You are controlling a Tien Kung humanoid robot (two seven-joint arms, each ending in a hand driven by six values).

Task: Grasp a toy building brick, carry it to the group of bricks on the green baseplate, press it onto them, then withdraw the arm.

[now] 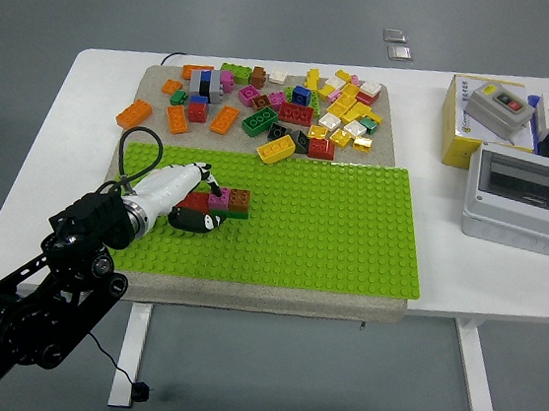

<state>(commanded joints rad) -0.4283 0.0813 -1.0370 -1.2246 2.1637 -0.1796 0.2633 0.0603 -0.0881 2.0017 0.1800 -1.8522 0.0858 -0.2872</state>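
The green baseplate (332,222) lies on a grey mat at the table's front. On its left part stands a short row of bricks: a red brick (194,199), a pink brick (219,196) and a brown brick (240,199) on a green one. My left hand (203,203), white with black fingertips, reaches in from the lower left. It is closed around the red brick at the row's left end. One finger curls down onto the pink brick and the thumb lies against the front of the row. The right arm is out of view.
A pile of loose coloured bricks (296,104) lies on the grey mat behind the baseplate. A yellow brick (275,148) lies at the baseplate's far edge. A grey enclosure box (528,200) and a yellow box with a switch (483,115) stand at the right.
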